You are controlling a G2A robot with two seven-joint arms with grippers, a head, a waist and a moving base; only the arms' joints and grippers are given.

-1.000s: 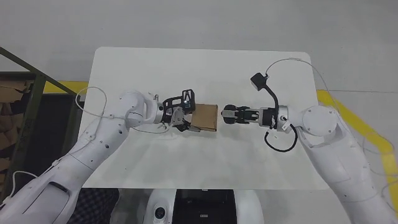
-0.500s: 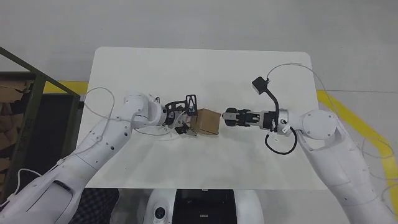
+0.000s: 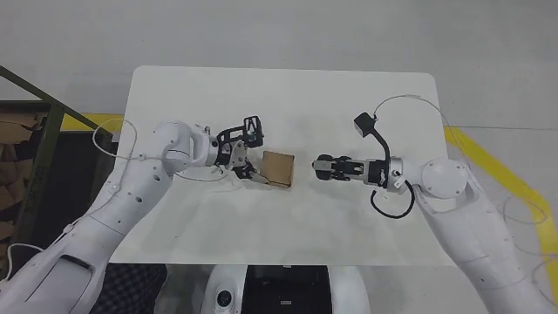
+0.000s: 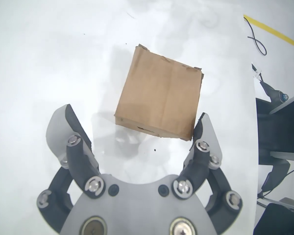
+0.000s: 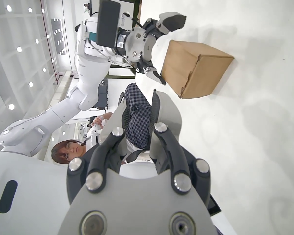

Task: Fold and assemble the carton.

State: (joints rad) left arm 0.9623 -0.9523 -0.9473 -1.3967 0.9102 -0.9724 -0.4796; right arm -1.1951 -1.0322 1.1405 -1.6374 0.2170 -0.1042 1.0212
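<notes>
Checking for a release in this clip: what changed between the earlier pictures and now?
The left pincer drew back from the carton toward its own side and stands open, apparently having let it go. The right pincer stayed nearly in place; a gap now separates it from the carton. The carton stays on the table, between both arms.

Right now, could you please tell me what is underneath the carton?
The carton rests on the white table, and nothing shows around its base. Its underside and the patch of table it covers are hidden, so anything flat beneath it cannot be seen.
</notes>
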